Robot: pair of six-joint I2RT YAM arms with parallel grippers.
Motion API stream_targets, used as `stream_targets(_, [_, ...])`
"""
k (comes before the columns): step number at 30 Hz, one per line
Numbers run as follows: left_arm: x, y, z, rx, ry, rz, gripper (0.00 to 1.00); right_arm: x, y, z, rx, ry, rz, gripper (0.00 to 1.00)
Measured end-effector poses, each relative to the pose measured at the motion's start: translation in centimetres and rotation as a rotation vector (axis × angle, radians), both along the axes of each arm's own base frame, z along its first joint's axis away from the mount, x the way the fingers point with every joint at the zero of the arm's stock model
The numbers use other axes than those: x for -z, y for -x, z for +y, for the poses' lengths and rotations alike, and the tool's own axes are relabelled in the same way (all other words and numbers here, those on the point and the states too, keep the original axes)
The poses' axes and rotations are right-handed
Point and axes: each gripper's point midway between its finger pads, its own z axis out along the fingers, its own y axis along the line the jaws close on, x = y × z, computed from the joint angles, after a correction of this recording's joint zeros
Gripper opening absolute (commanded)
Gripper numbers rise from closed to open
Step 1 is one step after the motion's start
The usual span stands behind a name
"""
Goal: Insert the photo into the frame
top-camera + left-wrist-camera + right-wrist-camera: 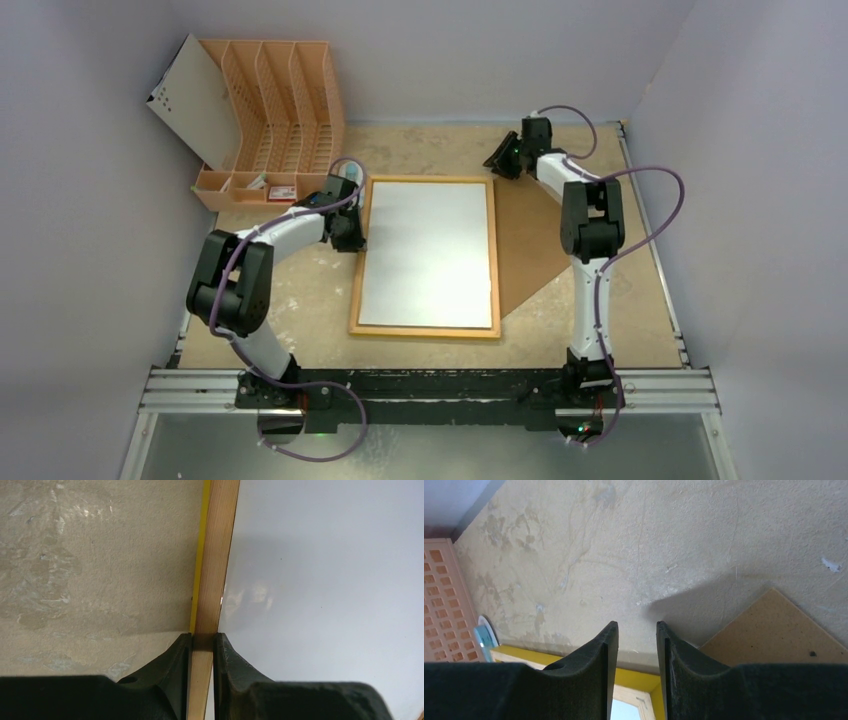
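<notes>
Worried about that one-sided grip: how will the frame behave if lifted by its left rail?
Likely stiff: the frame has straight wooden rails. Pinched by the left claw on one long rail, its far side would probably droop. The photo lying inside may slide.

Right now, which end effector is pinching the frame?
The left end effector: it clamps the frame by its wooden side rail. The right end effector hangs open over the table beyond the frame's far corner, holding nothing.

Soft even light, faint glare on the photo (250, 597), crisp focus.
</notes>
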Motion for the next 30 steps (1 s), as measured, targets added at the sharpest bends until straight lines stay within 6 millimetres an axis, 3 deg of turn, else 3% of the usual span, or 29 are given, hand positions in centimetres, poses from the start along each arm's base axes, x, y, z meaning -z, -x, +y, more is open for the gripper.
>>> stream_targets(5, [-0.1, 0.2, 0.5, -0.012, -0.026, 0.003, 0.05, 0.1, 0.3, -0.5, -0.035, 0.023, 0.031, 0.39])
stream_targets(10, [-0.1, 0.3, 0.7, -0.017, -0.033, 0.005, 0.05, 0.4, 3.1, -2.4, -0.081, 0.046, 0.069, 0.39])
stream_targets(14, [-0.1, 0.4, 0.8, -0.018, -0.032, 0.006, 0.05, 0.6, 7.7, -7.5, -0.023, 0.058, 0.148, 0.39])
stream_targets(18, [-0.1, 0.5, 0.7, -0.015, -0.027, 0.007, 0.08, 0.6, 10.8, -13.3, 0.091, 0.093, 0.2, 0.39])
stream_targets(22, [-0.2, 0.5, 0.7, -0.013, -0.026, 0.011, 0.18, 0.5, 13.8, -16.6, 0.179, 0.165, 0.236, 0.42])
stream_targets(26, [-1.2, 0.4, 0.6, -0.006, -0.042, 0.023, 0.3, -1.4, 16.3, -16.4, 0.207, 0.202, 0.227, 0.49])
stream_targets(30, [-3.3, -1.1, 0.2, -0.014, -0.063, -0.03, 0.39, -6.5, 18.3, -16.1, 0.252, 0.22, 0.121, 0.53])
